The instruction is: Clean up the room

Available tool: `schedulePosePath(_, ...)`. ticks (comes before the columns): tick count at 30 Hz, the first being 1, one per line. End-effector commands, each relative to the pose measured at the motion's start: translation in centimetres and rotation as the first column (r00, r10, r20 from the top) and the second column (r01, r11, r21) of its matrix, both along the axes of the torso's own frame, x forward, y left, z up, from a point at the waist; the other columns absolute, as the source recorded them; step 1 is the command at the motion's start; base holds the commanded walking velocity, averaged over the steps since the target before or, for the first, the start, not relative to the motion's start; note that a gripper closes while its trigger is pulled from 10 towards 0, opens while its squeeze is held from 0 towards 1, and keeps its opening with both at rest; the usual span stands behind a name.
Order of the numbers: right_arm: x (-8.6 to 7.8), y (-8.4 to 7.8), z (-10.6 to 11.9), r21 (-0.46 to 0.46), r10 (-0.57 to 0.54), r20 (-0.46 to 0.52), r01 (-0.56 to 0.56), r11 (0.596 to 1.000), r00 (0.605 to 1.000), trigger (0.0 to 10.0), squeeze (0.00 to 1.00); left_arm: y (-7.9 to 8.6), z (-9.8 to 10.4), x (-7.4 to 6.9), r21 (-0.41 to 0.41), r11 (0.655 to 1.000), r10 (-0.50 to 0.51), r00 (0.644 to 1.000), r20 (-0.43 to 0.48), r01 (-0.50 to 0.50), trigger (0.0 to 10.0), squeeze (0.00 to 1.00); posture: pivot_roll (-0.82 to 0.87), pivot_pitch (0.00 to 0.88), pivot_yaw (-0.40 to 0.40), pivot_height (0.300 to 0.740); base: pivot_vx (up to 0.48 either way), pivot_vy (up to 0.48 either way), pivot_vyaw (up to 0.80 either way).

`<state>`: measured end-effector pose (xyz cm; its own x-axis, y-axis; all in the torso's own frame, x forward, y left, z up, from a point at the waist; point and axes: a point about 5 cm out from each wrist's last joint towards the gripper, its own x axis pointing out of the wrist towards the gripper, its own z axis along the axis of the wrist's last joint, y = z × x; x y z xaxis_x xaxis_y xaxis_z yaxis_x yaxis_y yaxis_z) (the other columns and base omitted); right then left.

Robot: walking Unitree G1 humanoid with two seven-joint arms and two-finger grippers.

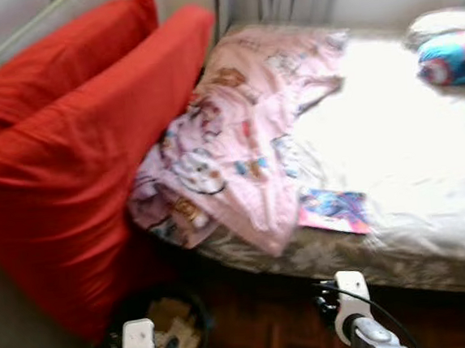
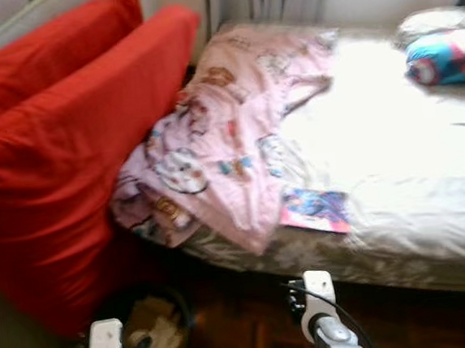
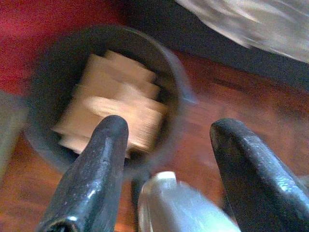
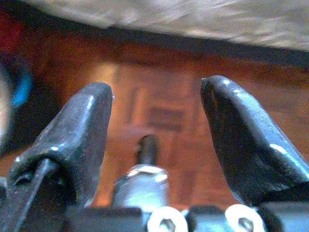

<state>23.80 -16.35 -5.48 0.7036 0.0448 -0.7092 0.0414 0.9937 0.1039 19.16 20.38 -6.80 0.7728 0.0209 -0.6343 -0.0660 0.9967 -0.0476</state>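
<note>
Reddish-brown parquet floor [image 4: 159,104] runs under a low bed with a pale, sunlit sheet [image 1: 391,127], and I stand at its foot looking down. Both arms hang low in front of me. My left hand [image 3: 164,145] hovers above a round dark bin [image 1: 161,331] holding crumpled tan paper [image 3: 116,108], its two black fingers spread wide and empty, probably because rubbish goes in here. My right hand [image 4: 157,135] is spread wide too, carrying nothing, over bare floor just short of the bed's edge. A crumpled pink cartoon-print blanket [image 1: 238,149] sprawls across the bed and spills over its near edge; beside it lies a flat, colourful booklet [image 1: 335,210], likely the next thing to tidy. Two large red cushions [image 1: 76,155] lean against the bed on my left, crowding the bin. A blue and red pillow [image 1: 453,59] rests at the far corner.
</note>
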Motion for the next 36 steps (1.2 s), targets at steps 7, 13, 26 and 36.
schedulePosePath(7,-0.53,1.09,-0.41,0.024,0.008,-0.016,-0.007,1.0,1.0,10.0,0.0,1.2,-0.65,-1.48,0.023,1.0,0.001,0.998,-0.066,0.0,10.0,0.0,0.11,0.07,-0.023,0.74,0.0,-0.44,0.0)
schedulePosePath(13,-0.64,1.08,-0.48,0.022,0.0,-0.019,0.001,1.0,1.0,10.0,0.0,0.9,-0.83,-1.6,0.023,1.0,-0.008,0.996,-0.085,0.01,10.0,0.0,0.1,0.053,-0.018,0.74,0.0,-0.439,0.0)
schedulePosePath(26,-0.38,1.01,-0.32,0.019,-0.014,-0.012,0.014,1.0,1.0,10.0,0.0,1.15,-0.72,-1.31,0.026,1.0,-0.007,0.996,-0.093,0.01,10.0,0.0,0.09,0.088,-0.013,0.74,0.0,-0.44,0.0)
schedulePosePath(36,-0.08,0.8,-0.12,0.013,-0.017,-0.004,0.017,1.0,1.0,10.0,0.0,1.1,-0.65,-1.14,0.023,1.0,-0.002,0.996,-0.088,0.004,10.0,0.0,0.07,0.142,-0.031,0.74,0.0,-0.439,0.0)
